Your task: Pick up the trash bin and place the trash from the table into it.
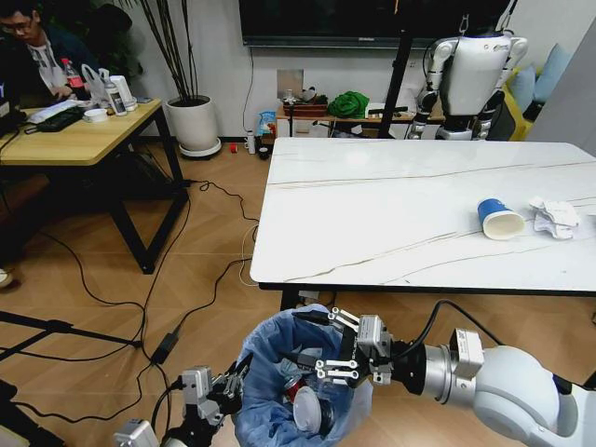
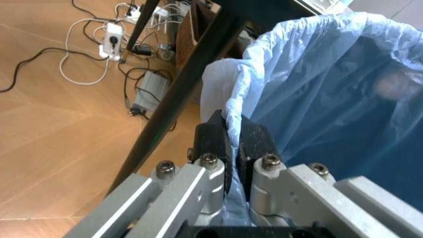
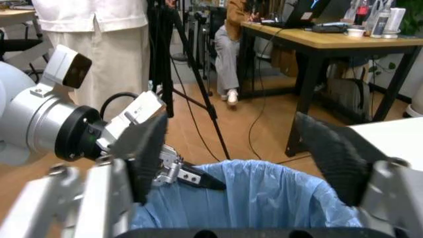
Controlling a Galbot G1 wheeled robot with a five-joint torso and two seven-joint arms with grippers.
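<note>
Where left gripper (image 2: 228, 144) pinches: trash bin (image 1: 270, 391) rim.

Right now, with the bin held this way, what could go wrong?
The left pincer pinches only the rim of the trash bin and its thin bag, so the bin might tilt or the bag tear. The right pincer hangs open over the bin's mouth and may snag the liner.
</note>
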